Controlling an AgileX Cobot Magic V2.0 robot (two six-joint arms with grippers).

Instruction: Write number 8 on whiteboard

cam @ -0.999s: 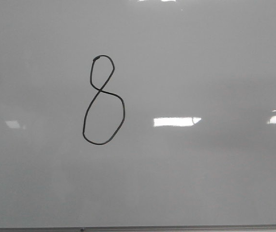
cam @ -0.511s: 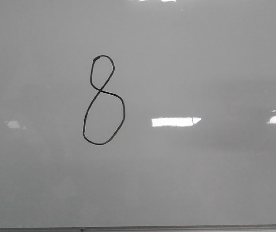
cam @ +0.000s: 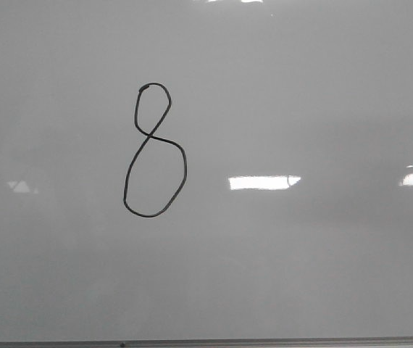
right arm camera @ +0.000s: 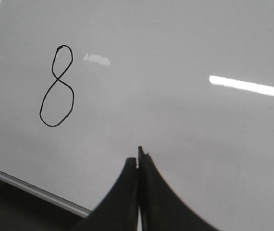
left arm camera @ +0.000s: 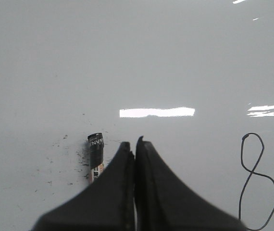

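Nothing has changed on the whiteboard (cam: 301,87): your number 8 (cam: 155,151) sits left of middle, both loops closed. Your left hand (left arm camera: 135,144) and right hand (right arm camera: 138,156) are pinched closed, holding nothing. The writing looks done.

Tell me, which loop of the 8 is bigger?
The lower loop of the number 8 is bigger: it is wider and taller. The upper loop above the crossing is small and narrow.

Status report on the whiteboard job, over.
Left hand and right hand shut, empty. Number 8 complete on whiteboard. Marker lying near left hand.
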